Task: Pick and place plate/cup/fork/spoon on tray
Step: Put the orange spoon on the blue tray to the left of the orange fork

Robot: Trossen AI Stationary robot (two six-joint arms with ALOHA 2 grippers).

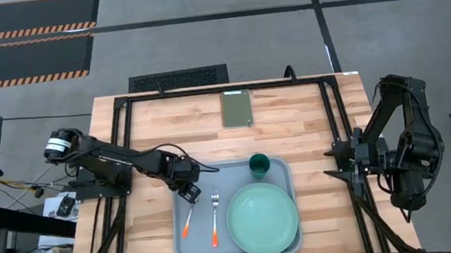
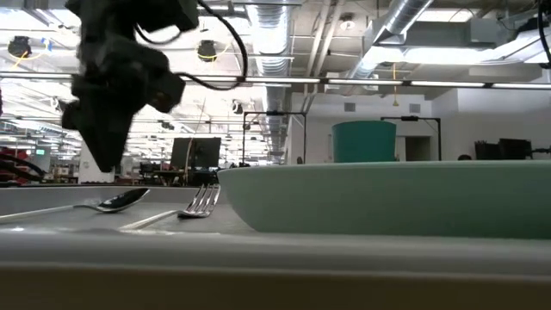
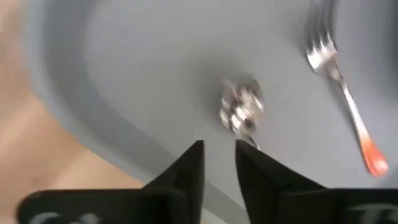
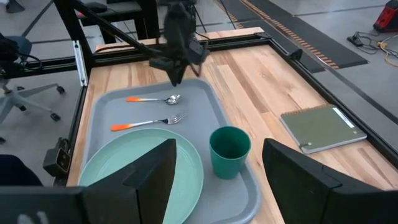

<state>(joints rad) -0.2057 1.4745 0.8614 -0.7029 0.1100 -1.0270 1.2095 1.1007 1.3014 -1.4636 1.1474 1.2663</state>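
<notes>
The grey-blue tray (image 1: 189, 245) lies at the table's near middle. On it rest the mint-green plate (image 1: 263, 218), the dark teal cup (image 1: 260, 166) upright at the far right, the fork (image 1: 215, 219) and the spoon (image 1: 188, 220), both flat with their orange handles toward the near edge. My left gripper (image 1: 189, 192) points down just above the spoon's bowl (image 3: 241, 106). Its fingers (image 3: 219, 168) stand a narrow gap apart, holding nothing. In the low view it (image 2: 108, 146) hangs clear of the spoon (image 2: 120, 201). My right gripper (image 1: 335, 170) waits open and empty at the table's right.
A small olive-green slab (image 1: 237, 108) lies flat on the table at the far middle, beyond the tray. Black frame rails (image 1: 337, 124) run along the table's sides. Bare wood shows left of the tray and between the tray and my right arm.
</notes>
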